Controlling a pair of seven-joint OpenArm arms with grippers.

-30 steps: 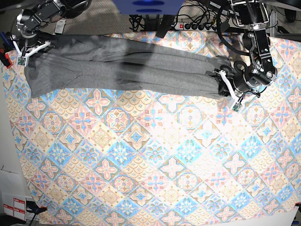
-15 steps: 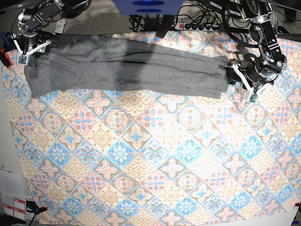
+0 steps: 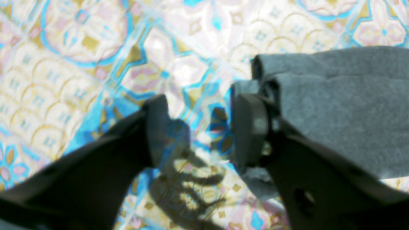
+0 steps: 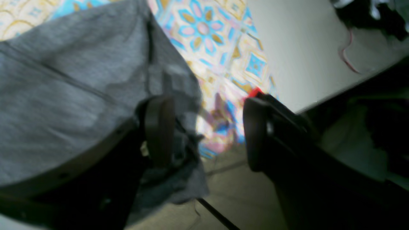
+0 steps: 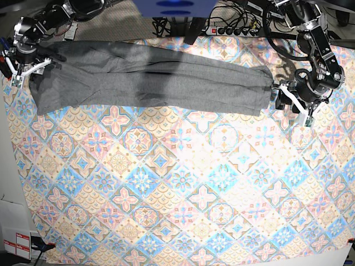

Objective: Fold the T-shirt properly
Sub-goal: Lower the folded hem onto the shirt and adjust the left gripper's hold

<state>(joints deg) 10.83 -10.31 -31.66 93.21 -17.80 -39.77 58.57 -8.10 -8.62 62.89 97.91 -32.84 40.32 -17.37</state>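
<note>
So far the T-shirt (image 5: 150,77) lies as a long narrow grey band across the far edge of the patterned tablecloth (image 5: 183,188), seemingly folded lengthwise once, with the crosswise folds still to do. At its one end the left gripper (image 5: 293,103) stands with jaws spread and empty, just beside the cloth; at the other end the right gripper (image 5: 23,67) also gapes, holding nothing.
</note>
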